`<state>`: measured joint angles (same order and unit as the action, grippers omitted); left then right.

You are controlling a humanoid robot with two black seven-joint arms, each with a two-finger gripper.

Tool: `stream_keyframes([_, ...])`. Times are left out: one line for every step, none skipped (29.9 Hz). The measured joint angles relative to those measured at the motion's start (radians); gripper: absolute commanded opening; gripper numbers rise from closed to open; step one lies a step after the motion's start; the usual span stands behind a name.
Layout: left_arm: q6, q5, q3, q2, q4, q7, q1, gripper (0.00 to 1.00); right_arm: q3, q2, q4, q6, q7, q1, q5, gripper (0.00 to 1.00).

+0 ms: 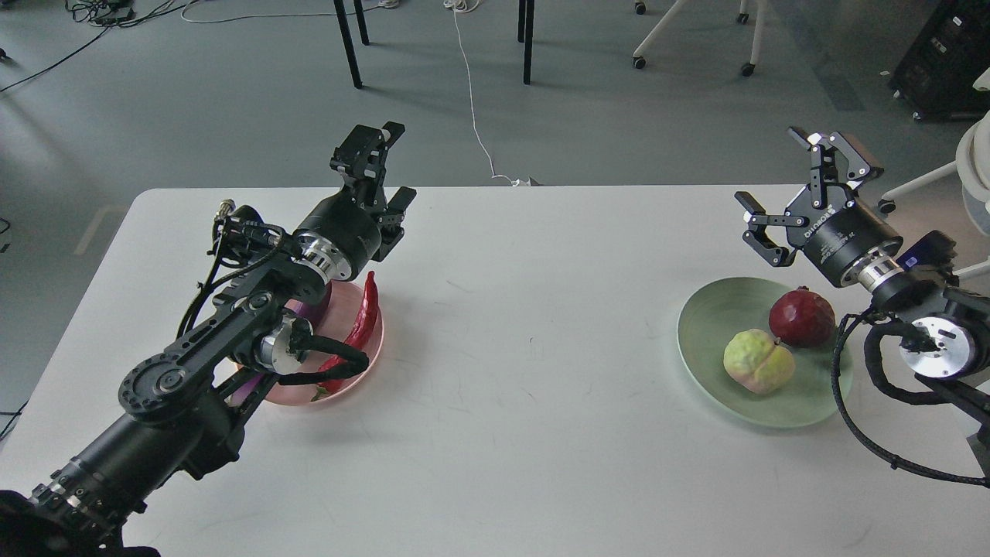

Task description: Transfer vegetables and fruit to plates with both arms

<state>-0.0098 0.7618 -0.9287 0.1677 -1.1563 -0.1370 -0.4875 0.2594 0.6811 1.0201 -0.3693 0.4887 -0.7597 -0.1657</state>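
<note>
The pink plate [373, 348] sits at the table's left. The red chili pepper [363, 319] lies on it. The purple eggplant [244, 385] is mostly hidden behind my left arm. My left gripper [384, 170] is open and empty, raised above the table's far edge beyond the pink plate. The pale green plate [708, 329] at the right holds the dark red pomegranate [802, 317] and the lumpy yellow-green fruit [758, 361]. My right gripper [797, 186] is open and empty, raised just beyond the green plate's far rim.
The white table [526, 363] spans the view. On the floor beyond its far edge are black chair legs [528, 42], a white cable [473, 108] and a wheeled chair base [696, 31]. My right arm's black cables [851, 410] hang over the table's right edge.
</note>
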Motion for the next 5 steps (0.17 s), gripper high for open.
stream_keyframes([-0.026,0.000,-0.012,-0.016,0.017,-0.011,0.011,1.00,0.000,-0.004,0.000,0.000,0.000,0.000,0.000,0.99])
stream_keyframes([-0.045,0.000,-0.025,-0.025,0.028,-0.020,0.022,1.00,0.000,-0.005,0.000,0.000,0.000,0.001,0.000,0.99])
stream_keyframes([-0.058,0.000,-0.037,-0.031,0.036,-0.026,0.031,1.00,0.000,-0.006,-0.001,0.000,0.000,0.002,0.000,0.99])
stream_keyframes([-0.066,0.000,-0.046,-0.033,0.040,-0.030,0.036,1.00,0.000,-0.007,-0.001,0.000,0.000,0.004,0.000,0.99])
stream_keyframes([-0.072,0.000,-0.055,-0.037,0.044,-0.031,0.041,1.00,0.001,-0.007,0.000,0.000,0.000,0.005,0.000,0.99])
